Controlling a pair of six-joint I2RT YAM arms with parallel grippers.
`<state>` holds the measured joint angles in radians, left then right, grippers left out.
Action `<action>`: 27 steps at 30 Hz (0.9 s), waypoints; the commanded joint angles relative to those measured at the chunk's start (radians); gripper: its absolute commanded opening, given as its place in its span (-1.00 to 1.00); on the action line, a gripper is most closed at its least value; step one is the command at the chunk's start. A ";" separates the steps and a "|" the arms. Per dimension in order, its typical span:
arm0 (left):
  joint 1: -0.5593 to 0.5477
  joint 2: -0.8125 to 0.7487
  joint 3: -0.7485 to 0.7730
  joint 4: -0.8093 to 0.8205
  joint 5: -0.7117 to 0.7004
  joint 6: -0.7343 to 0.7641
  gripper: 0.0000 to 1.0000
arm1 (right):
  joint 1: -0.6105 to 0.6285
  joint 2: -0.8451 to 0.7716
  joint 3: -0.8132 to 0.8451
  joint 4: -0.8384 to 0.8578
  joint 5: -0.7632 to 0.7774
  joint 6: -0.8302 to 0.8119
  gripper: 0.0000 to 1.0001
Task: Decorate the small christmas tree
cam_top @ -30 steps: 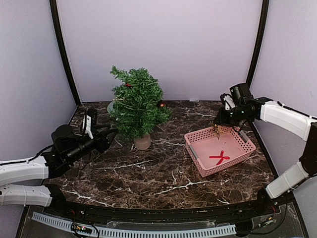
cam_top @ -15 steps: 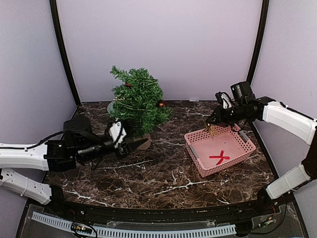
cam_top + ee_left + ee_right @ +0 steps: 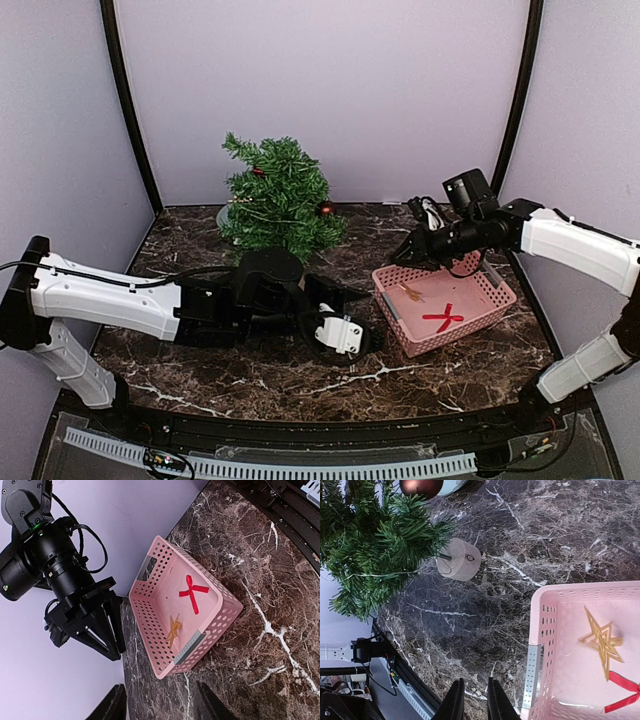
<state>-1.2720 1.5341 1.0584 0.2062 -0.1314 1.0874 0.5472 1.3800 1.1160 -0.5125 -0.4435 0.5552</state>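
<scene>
the small christmas tree (image 3: 278,205), a green fir with bristly needle branches, stands upright at about 11 o'clock on the dark marble table (image 3: 250,365), close to the back wall. its short tan round base (image 3: 460,559) sits flat on the marble in the right wrist view; from above, the left arm hides it. a shiny red ball (image 3: 325,210) hangs at the 3 o'clock side of the tree, and a smaller red thing (image 3: 259,171) sits near the top. toward 4 o'clock from the tree, well apart from it, is the pink plastic basket with holes in its walls (image 3: 463,328). inside the basket a thin gold wire star (image 3: 410,292) lies tilted near the 10 o'clock corner, and a red ribbon bow (image 3: 443,318) lies near the middle, not touching the star. the left gripper (image 3: 161,702) is high over the table at about 5 o'clock from the tree, just beside the basket's 9 o'clock wall and looking at it. its two fingers are spread apart with nothing between them. the right gripper (image 3: 474,702) hangs in the air above the basket's 11 o'clock corner. its fingers are nearly together with only a thin gap, and they hold nothing.
</scene>
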 commanded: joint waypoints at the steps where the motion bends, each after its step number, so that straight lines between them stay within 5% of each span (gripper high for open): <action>1: 0.026 -0.014 0.014 -0.062 0.068 -0.083 -0.06 | 0.000 -0.020 -0.019 0.008 0.068 -0.048 -0.63; 11: 0.056 -0.028 -0.083 0.001 0.104 -0.289 -0.06 | -0.034 0.013 -0.074 -0.113 0.502 -0.272 -0.17; 27: 0.074 -0.026 -0.136 0.104 0.087 -0.332 -0.05 | -0.147 0.274 -0.109 0.100 0.460 -0.099 -0.39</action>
<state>-1.2083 1.5375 0.9497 0.2565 -0.0456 0.7765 0.3992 1.6127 0.9695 -0.4904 0.0261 0.4206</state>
